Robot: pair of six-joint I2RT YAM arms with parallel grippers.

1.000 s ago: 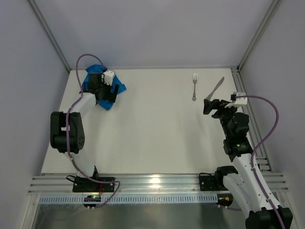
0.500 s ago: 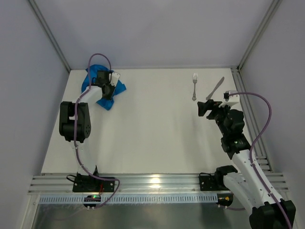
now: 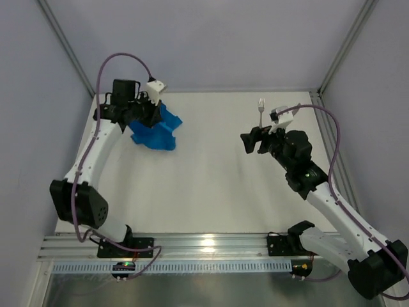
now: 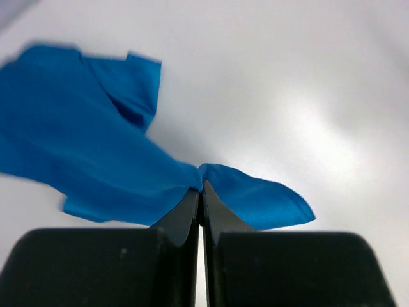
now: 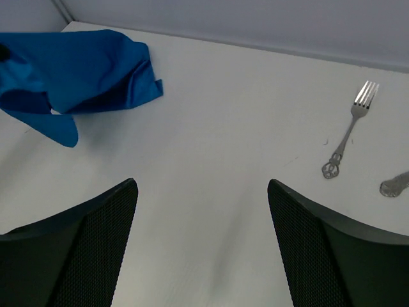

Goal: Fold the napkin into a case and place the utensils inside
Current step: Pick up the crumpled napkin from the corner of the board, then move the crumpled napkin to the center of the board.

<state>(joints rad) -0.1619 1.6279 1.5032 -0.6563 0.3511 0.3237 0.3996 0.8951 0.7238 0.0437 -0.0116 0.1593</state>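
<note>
The left gripper [image 4: 201, 192] is closed on a fold of the blue napkin [image 4: 96, 147]. The rest of the cloth hangs in the air from its fingers, mostly to the left, over the white table [image 4: 307, 83]. The right gripper [image 5: 201, 185] has its jaws wide apart and holds nothing. The fork [image 5: 348, 135] lies ahead of it to the right. Only the handle end of the knife [image 5: 396, 184] shows, near the fork. The napkin is ahead to its left, well apart.

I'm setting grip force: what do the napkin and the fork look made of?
The napkin looks like soft blue cloth with a slight sheen; it drapes in loose folds. The fork is probably polished metal: silvery, thin and rigid, with an ornate handle end.
</note>
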